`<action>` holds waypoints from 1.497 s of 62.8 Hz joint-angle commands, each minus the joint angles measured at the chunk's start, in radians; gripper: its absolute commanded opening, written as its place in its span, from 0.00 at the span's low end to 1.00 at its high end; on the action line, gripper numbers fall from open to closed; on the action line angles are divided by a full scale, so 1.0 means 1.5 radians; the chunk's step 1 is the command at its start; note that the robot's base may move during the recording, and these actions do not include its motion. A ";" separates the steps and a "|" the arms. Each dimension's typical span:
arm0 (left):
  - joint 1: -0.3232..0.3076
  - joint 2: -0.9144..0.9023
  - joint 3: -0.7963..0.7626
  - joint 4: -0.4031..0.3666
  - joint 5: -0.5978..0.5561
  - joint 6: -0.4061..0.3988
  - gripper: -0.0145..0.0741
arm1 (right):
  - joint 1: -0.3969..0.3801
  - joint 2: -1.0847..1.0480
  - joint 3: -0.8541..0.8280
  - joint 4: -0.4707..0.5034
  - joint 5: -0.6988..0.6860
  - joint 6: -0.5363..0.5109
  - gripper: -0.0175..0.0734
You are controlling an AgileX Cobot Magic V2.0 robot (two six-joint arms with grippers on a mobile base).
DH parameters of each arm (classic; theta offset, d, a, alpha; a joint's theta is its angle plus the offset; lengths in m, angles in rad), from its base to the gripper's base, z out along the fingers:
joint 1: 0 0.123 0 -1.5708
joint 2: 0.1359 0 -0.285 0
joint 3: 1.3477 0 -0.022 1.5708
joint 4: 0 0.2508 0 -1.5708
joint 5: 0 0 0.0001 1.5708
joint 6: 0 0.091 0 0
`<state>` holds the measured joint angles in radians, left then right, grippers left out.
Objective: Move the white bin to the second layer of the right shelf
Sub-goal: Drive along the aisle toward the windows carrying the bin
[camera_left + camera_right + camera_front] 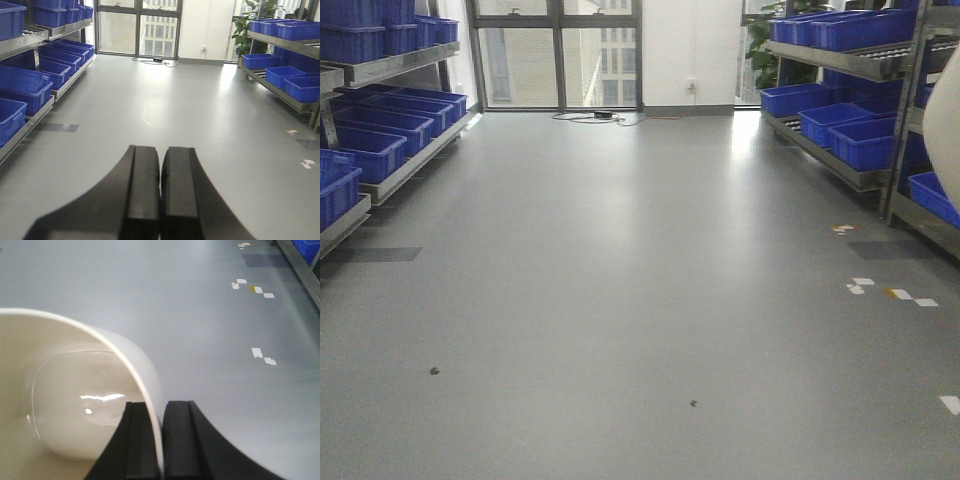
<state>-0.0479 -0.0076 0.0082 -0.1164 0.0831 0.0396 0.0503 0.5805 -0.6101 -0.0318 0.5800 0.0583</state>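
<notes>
The right end effector [161,440] pinches the rim of the bin [65,405], one finger inside and one outside, and holds it above the floor [200,315]. The left end effector [160,195] is pressed together on nothing. In the front view, a pale blur at the right edge, probably the bin, hangs just beside the right shelf [907,110] with its blue crates [865,140].

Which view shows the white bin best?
The right wrist view: the white bin fills its left side, interior visible, rim pinched by the right gripper. The front view catches only a blurred white edge at far right; the left wrist view shows none of it.
</notes>
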 commanded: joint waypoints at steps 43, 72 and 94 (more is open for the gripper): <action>-0.005 -0.012 0.019 -0.001 -0.055 -0.004 0.26 | -0.002 -0.002 -0.021 -0.001 -0.062 0.004 0.25; -0.005 -0.012 0.019 -0.001 -0.055 -0.004 0.26 | -0.002 -0.002 -0.021 -0.001 -0.062 0.004 0.25; -0.005 -0.012 0.019 -0.001 -0.055 -0.004 0.26 | -0.002 -0.002 -0.021 -0.001 -0.062 0.004 0.25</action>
<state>-0.0479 -0.0076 0.0082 -0.1164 0.0831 0.0396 0.0503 0.5805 -0.6101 -0.0318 0.5800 0.0583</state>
